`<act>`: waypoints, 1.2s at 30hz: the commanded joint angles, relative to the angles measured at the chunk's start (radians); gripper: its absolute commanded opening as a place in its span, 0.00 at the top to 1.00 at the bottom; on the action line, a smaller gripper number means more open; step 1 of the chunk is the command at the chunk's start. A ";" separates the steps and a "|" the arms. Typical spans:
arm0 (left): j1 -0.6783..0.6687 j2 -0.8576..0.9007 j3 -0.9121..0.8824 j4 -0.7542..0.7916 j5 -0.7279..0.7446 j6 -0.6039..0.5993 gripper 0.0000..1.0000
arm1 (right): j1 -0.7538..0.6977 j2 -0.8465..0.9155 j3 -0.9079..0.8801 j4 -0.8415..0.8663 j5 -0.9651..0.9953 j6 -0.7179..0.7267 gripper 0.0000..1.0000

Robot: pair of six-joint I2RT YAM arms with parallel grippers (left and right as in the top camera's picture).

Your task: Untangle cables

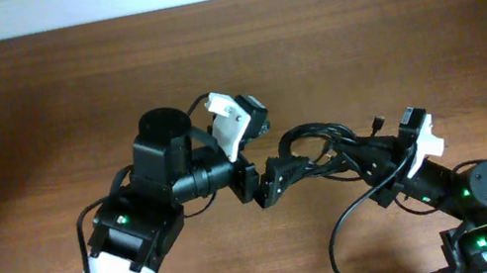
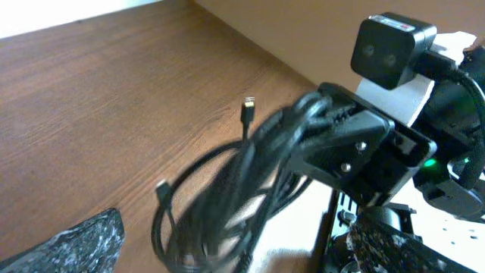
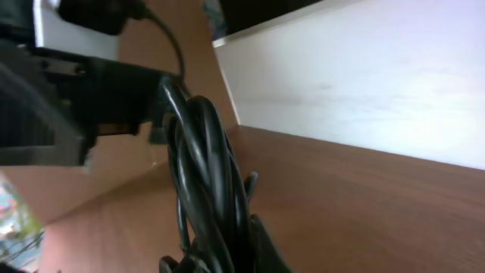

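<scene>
The cable bundle (image 1: 315, 152) stretches over the middle of the table (image 1: 37, 103), nearer my side. Its left end lies between my left jaws, its right end in my right jaws. One plug (image 1: 377, 121) pokes out behind the bundle, just beside my right jaws.

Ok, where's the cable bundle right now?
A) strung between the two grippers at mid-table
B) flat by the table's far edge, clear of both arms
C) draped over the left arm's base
A: in the overhead view the black cable bundle runs from the left gripper straight across to the right gripper.
</scene>
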 commanded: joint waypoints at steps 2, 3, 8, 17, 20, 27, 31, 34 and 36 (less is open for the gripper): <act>-0.001 0.062 0.008 0.047 0.151 0.102 0.08 | 0.001 -0.006 0.010 0.026 -0.102 -0.006 0.96; -0.001 0.072 0.008 0.072 0.172 0.102 0.10 | 0.001 -0.006 0.010 0.026 -0.104 -0.006 0.96; -0.001 0.099 0.008 0.165 0.215 0.102 0.54 | 0.001 -0.006 0.010 0.022 -0.118 -0.002 0.96; -0.001 0.101 0.008 0.123 0.214 0.102 1.00 | 0.000 -0.006 0.010 0.054 -0.121 0.068 0.95; -0.001 0.101 0.008 0.123 0.214 0.117 1.00 | 0.000 -0.006 0.010 0.068 -0.117 0.089 0.90; 0.002 0.100 0.008 0.274 0.207 0.112 1.00 | 0.000 -0.006 0.010 0.066 -0.117 0.095 0.01; 0.076 0.097 0.008 0.315 0.203 0.034 1.00 | -0.032 -0.006 0.010 0.029 -0.102 0.096 0.01; 0.187 0.088 0.008 0.392 0.204 -0.169 1.00 | -0.122 -0.006 0.010 -0.050 -0.084 0.219 0.01; 0.198 0.081 0.008 0.397 0.204 -0.181 1.00 | -0.136 -0.006 0.010 -0.050 -0.095 0.294 0.01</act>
